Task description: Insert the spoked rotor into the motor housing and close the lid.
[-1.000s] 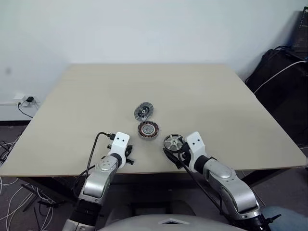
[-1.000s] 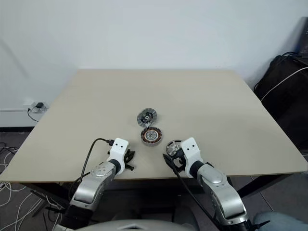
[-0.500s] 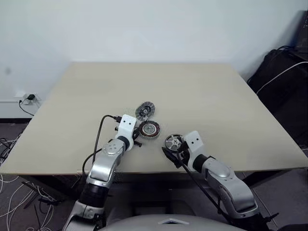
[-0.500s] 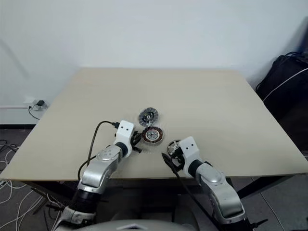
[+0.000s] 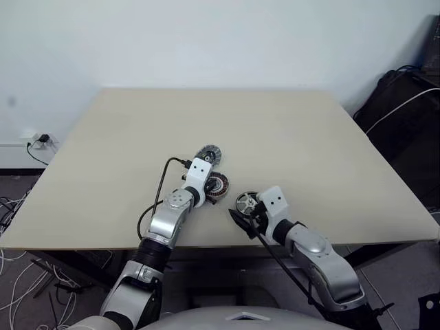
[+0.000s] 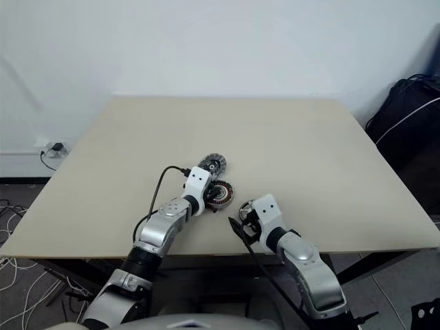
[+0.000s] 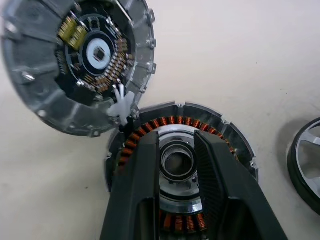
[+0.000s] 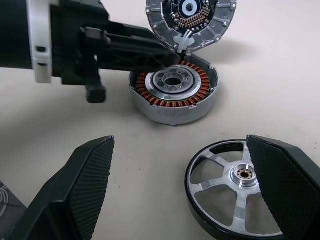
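My left hand [image 7: 176, 150] hangs over the housing [image 8: 173, 93], its two fingers [image 7: 140, 170] a narrow gap apart, holding nothing, tips above the central hub inside the copper ring. Just past those tips the lid [image 7: 75, 60] leans with its edge on the housing's far rim, circuit face showing. My right hand [image 8: 182, 187] is spread wide and empty; the rotor [image 8: 240, 192] lies flat on the table [image 5: 289, 130] just ahead of it, beside one finger and near the housing without touching it.
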